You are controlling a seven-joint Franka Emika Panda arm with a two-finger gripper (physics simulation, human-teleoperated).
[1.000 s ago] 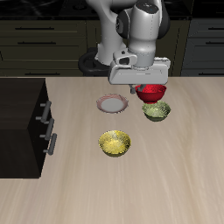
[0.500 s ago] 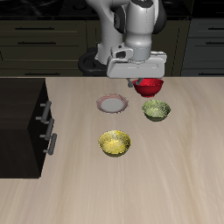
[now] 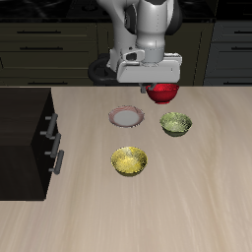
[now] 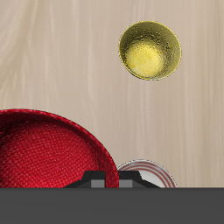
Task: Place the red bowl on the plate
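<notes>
Lowest in the exterior frame, just below centre, sits the yellow bowl (image 3: pixel 129 160), untouched. Above it, the green bowl (image 3: pixel 176 123) lies right of centre and the plate (image 3: pixel 127 117) at centre, still bare. Higher again, the gripper (image 3: pixel 160 87) is clamped on the red bowl (image 3: pixel 163 94), which hangs clear of the table; over the last second it has risen from just beside the green bowl. The lift looks done, so what remains is carrying it across to the plate.
</notes>
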